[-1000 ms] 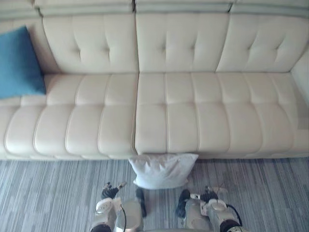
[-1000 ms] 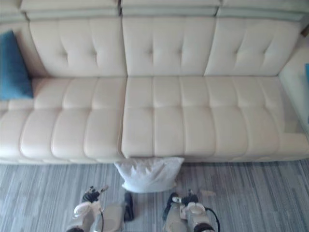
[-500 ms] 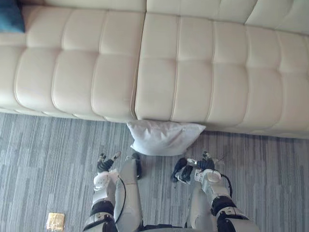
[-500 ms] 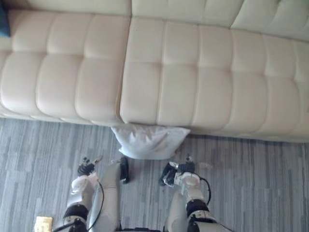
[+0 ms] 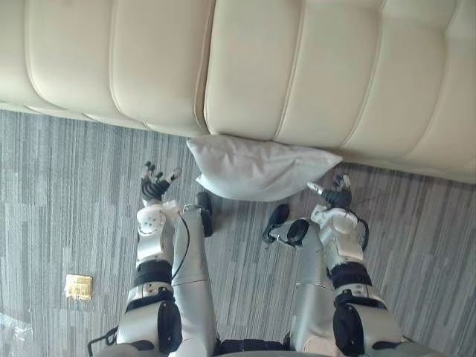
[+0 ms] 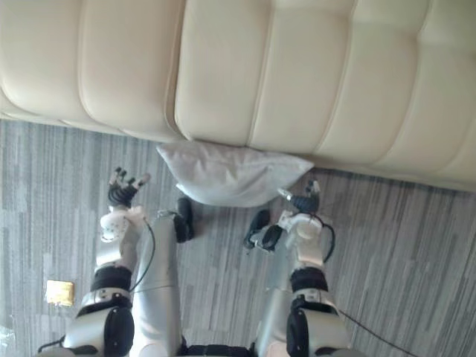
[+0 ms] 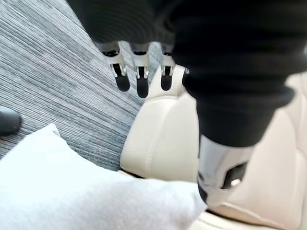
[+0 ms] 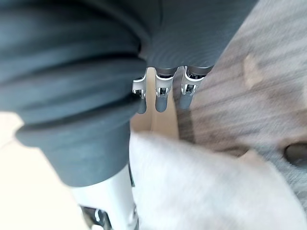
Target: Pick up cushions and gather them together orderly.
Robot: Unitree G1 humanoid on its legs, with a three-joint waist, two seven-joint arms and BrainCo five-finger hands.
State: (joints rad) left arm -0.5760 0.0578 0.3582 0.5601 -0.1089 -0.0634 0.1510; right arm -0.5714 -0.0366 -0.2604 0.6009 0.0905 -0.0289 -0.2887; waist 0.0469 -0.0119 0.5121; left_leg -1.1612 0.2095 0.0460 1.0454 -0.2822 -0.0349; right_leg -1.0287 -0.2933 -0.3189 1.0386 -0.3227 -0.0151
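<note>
A white cushion (image 5: 260,169) lies on the carpet, leaning against the sofa's front edge. My left hand (image 5: 154,189) hovers over the carpet a short way off the cushion's left corner, with its fingers (image 7: 139,82) straight and spread and nothing in them. My right hand (image 5: 337,199) is close by the cushion's right corner, open too. In the right wrist view its fingers (image 8: 160,97) point past the cushion (image 8: 206,191), and the thumb stands beside the cloth without curling round it.
The cream leather sofa (image 5: 297,67) runs across the top of the view. Grey striped carpet (image 5: 67,193) covers the floor. A small yellowish square plate (image 5: 78,286) lies on the carpet at the lower left.
The camera has tilted down, so the sofa back and a blue cushion have left the view. Both hands have reached forward, one to each side of the white cushion.
</note>
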